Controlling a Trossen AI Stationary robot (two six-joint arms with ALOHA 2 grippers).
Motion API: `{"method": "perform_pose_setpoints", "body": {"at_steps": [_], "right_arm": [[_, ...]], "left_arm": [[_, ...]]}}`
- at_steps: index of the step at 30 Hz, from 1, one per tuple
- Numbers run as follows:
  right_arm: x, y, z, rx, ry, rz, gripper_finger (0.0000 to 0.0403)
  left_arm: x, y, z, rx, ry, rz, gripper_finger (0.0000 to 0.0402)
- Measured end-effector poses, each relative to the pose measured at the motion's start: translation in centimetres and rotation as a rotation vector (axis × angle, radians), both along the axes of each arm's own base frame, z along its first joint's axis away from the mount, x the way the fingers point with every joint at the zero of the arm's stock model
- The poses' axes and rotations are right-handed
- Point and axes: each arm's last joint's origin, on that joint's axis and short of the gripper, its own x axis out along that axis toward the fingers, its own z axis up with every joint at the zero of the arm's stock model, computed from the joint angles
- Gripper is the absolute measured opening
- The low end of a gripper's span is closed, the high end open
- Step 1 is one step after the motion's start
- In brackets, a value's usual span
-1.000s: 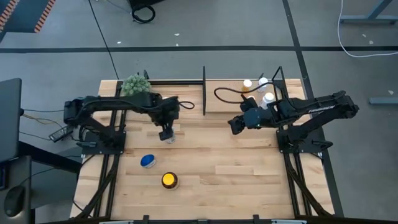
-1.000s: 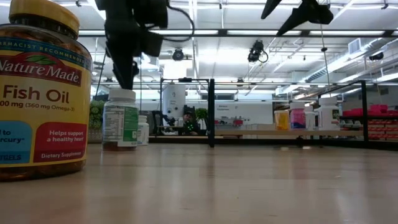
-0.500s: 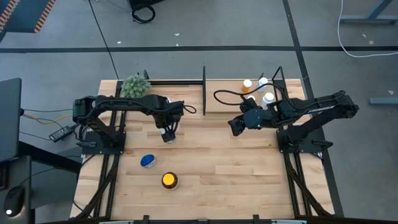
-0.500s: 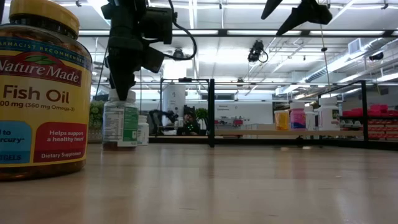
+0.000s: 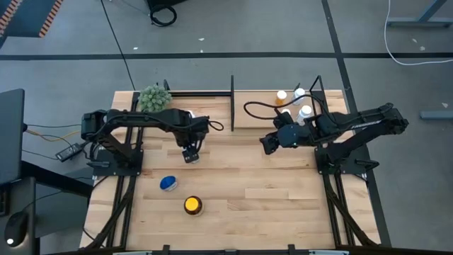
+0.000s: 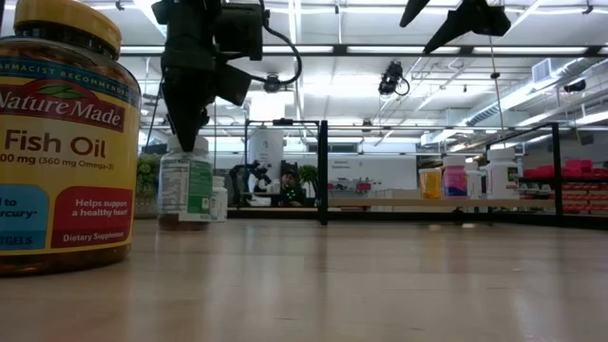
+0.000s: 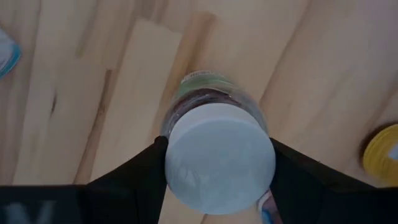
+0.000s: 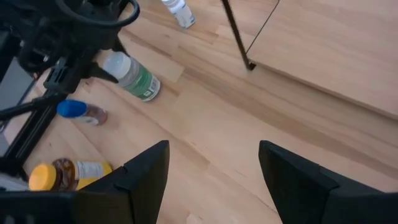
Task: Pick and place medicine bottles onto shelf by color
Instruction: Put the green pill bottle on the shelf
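A clear medicine bottle with a white cap and a green label stands upright on the tabletop, left of centre. My left gripper points straight down and is shut on its cap. My right gripper hangs open in the air in front of the shelf, slanting down, with nothing between its fingers. Four white-capped bottles stand on the shelf's right part. My left gripper pinches the white cap's rim between its two fingers, one on each opposite side. The fingers come from above, pointing down. The bottle stands upright with its base on the table.
A blue-lidded bottle and a wider amber bottle with a yellow lid stand nearer the front left. A small bottle stands behind the held one. A green plant ball sits at the far left. Black shelf posts rise mid-table.
My left gripper has come down a little over the white-capped bottle, so that its fingers now stand at the cap. The bottle has kept its place and stays upright.
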Motion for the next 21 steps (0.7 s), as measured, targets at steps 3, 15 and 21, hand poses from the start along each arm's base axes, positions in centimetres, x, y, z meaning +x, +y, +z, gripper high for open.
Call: {"method": "perform_pose_setpoints", "body": {"at_steps": [3, 15, 21], "right_arm": [[-0.1, 0.4, 0.0, 0.007, 0.01, 0.028, 0.0255], [-0.6, 1.9, -0.3, 0.091, 0.038, 0.09, 0.0255], [-1.0, 3.2, -0.3, 0.057, 0.041, 0.163, 0.0255]], "left_arm": [[0.4, -0.3, 0.1, -0.004, -0.052, -0.01, 0.0234], [2.8, -0.6, 4.0, 0.01, -0.262, -0.038, 0.0236], [5.1, -0.1, 7.3, 0.049, -0.354, -0.077, 0.0242]]}}
